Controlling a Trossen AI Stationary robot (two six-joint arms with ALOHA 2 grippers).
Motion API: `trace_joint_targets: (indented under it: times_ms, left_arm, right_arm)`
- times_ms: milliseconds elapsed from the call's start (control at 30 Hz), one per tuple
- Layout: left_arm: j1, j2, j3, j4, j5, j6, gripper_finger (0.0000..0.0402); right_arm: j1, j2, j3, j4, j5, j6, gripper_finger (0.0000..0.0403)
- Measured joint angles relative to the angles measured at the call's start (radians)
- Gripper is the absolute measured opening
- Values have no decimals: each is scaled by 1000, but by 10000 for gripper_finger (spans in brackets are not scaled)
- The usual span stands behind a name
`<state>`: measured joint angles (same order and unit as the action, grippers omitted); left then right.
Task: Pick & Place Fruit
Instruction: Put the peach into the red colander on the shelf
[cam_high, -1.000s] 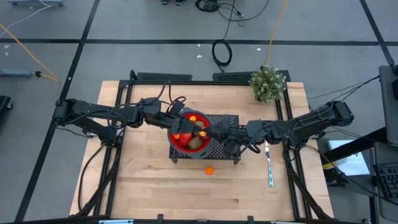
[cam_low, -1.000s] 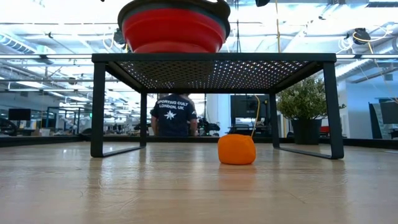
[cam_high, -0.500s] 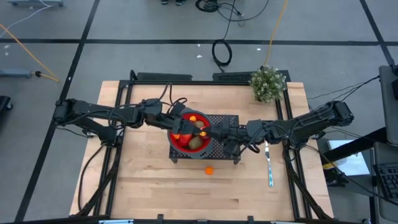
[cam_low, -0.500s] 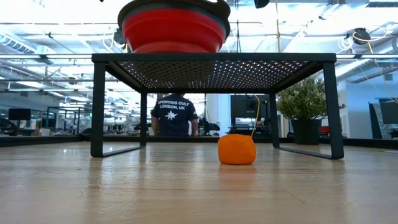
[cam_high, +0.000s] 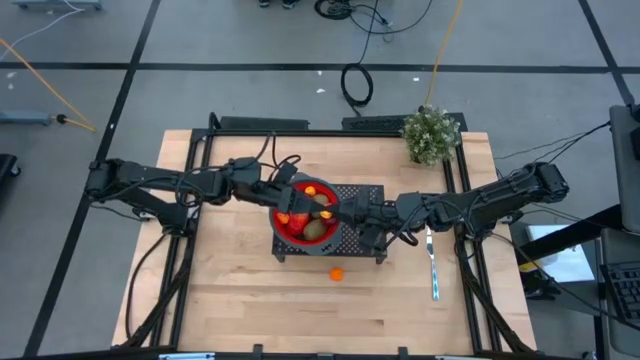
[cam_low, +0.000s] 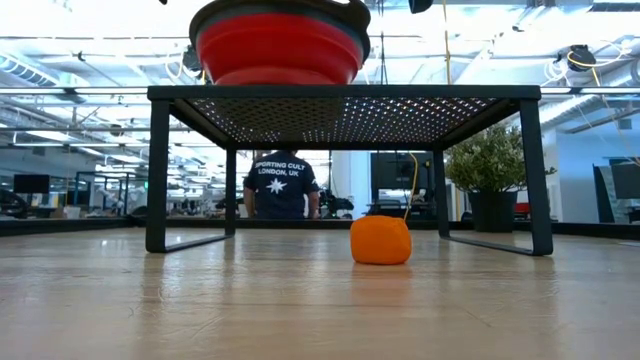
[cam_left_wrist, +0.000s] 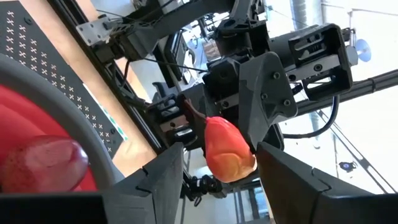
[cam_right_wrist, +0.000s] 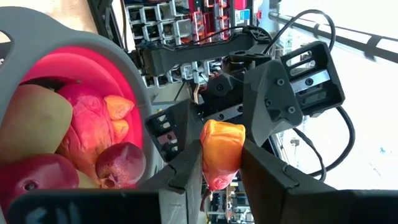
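Observation:
A long red-orange-yellow fruit (cam_right_wrist: 222, 155) hangs in the air between my two grippers, above the red bowl (cam_high: 290, 236) that stands on the black perforated stand (cam_high: 365, 190). My right gripper (cam_right_wrist: 222, 149) is shut on this fruit. My left gripper (cam_left_wrist: 221, 149) faces it from the other side, open, with a finger on either side of the same fruit (cam_left_wrist: 227, 152). The bowl holds a brown oval (cam_right_wrist: 31, 121), dark red pieces (cam_right_wrist: 121, 163) and small orange ones. One orange ball (cam_low: 380, 240) rests on the table in front of the stand. My right gripper pinches the long fruit at its middle (cam_right_wrist: 214, 158) between its two fingers. The fingers come in level from the table's right side and lie across the fruit. The fruit is lifted clear over the bowl, its stem end (cam_right_wrist: 208, 190) sticking out past the fingers.
A potted plant (cam_high: 431, 135) stands at the table's far right corner. A thin pale-handled utensil (cam_high: 433, 265) lies to the right of the stand. A person (cam_low: 279, 185) stands in the room beyond the table. Bare wood lies along the near edge.

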<state>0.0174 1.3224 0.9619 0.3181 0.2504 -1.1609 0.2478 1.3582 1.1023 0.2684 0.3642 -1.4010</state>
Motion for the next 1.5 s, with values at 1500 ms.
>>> trace_joint_targets:
  times_ms: [1500]
  left_arm:
    - [129,0,-1,-10,175,124,72]
  right_arm:
    - [85,86,-1,86,35,-88,91]
